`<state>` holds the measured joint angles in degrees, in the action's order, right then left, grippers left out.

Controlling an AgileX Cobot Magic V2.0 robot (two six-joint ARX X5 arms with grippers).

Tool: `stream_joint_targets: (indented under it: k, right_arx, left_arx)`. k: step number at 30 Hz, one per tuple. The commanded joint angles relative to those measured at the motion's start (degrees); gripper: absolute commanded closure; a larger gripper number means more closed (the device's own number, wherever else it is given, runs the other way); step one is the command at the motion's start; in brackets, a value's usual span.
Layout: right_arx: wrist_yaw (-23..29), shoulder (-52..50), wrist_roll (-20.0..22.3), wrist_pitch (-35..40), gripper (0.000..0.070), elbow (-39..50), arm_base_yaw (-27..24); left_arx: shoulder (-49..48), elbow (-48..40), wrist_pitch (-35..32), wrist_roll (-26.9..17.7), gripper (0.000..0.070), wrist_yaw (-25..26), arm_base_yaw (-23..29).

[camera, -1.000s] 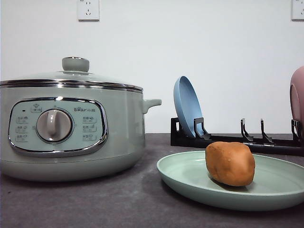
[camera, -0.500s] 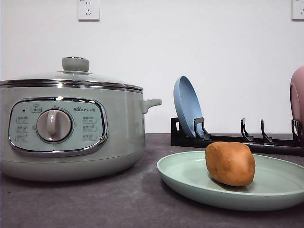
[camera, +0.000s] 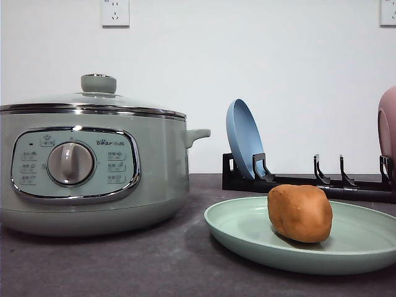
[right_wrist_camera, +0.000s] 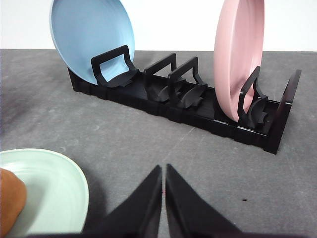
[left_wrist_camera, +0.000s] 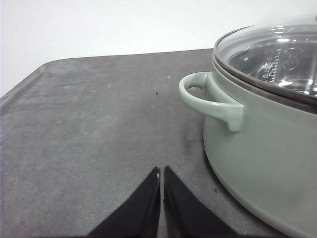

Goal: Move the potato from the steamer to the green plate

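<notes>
The left gripper (left_wrist_camera: 161,171) is clenched with nothing between its black fingers, their tips meeting just above the grey surface (left_wrist_camera: 89,129), close beside the steamer (left_wrist_camera: 267,148) and below its side handle (left_wrist_camera: 210,96). The right gripper (right_wrist_camera: 164,168) is likewise pressed closed and empty, low over the surface between the green plate (right_wrist_camera: 47,186) and the black dish rack (right_wrist_camera: 198,106).

One potato (camera: 300,212) lies on the green plate, toward its middle, touching it; its edge shows at the plate's side in the right wrist view. One steamer stands left of the plate, its glass lid (camera: 93,99) seated with the green knob (camera: 98,83) on top. The control panel (camera: 74,164) carries the word "Bear" beside small Chinese characters too fine to read, around one round dial (camera: 71,163).

The rack holds two plates upright: one blue plate (right_wrist_camera: 91,37) and one pink plate (right_wrist_camera: 237,52), well apart. Two wall sockets (camera: 115,12) sit high on the white wall.
</notes>
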<state>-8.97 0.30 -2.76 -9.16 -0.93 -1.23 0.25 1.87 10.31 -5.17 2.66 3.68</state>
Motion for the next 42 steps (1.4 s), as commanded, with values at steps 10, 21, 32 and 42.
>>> stream_joint_targets:
  k: [10,21,32,42]
  right_arx:
    - [0.0,-0.1,0.2,0.1,0.07,0.3,-0.1]
    - [0.0,-0.1,0.2,0.1,0.07,0.3,-0.1]
    - [0.0,-0.1,0.2,0.1,0.07,0.3,-0.1]
    - [0.0,-0.1,0.2,0.1,0.07,0.3,-0.1]
  left_arx:
    - [-0.1,-1.2,0.4,0.3,0.0696,-0.2,0.2]
    - [-0.1,-1.2,0.4,0.3,0.0696,-0.2,0.2]
    - [-0.1,-1.2,0.4,0.3,0.0696,-0.2,0.2]
    - [-0.1,-1.2,0.4,0.3,0.0696,-0.2,0.2]
